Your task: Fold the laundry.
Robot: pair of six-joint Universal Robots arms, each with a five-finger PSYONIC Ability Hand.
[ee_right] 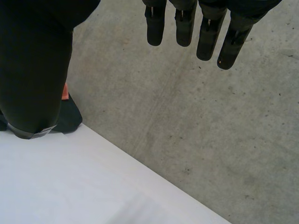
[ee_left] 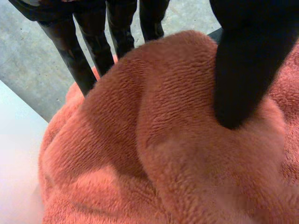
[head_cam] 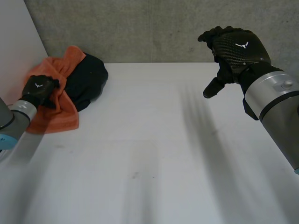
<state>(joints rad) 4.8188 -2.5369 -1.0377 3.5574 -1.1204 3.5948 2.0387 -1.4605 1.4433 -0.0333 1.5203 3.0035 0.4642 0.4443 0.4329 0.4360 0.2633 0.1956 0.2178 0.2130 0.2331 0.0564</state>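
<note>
An orange fleece towel (head_cam: 58, 109) lies crumpled at the table's far left corner, with a black garment (head_cam: 86, 81) heaped against its right side. My left hand (head_cam: 39, 87) rests on top of the towel. In the left wrist view its thumb (ee_left: 243, 70) lies on a raised ridge of the towel (ee_left: 140, 154), and its straight fingers (ee_left: 77, 60) reach down behind that ridge. My right hand (head_cam: 236, 49) hangs in the air over the far right of the table, fingers relaxed and holding nothing. Past its thumb, the right wrist view shows the black garment (ee_right: 70, 119).
The white table (head_cam: 149, 154) stretches bare between the pile and my right arm. A grey concrete floor shows beyond the table's far edge. A pale panel (head_cam: 16, 42) stands at the left, just behind the pile.
</note>
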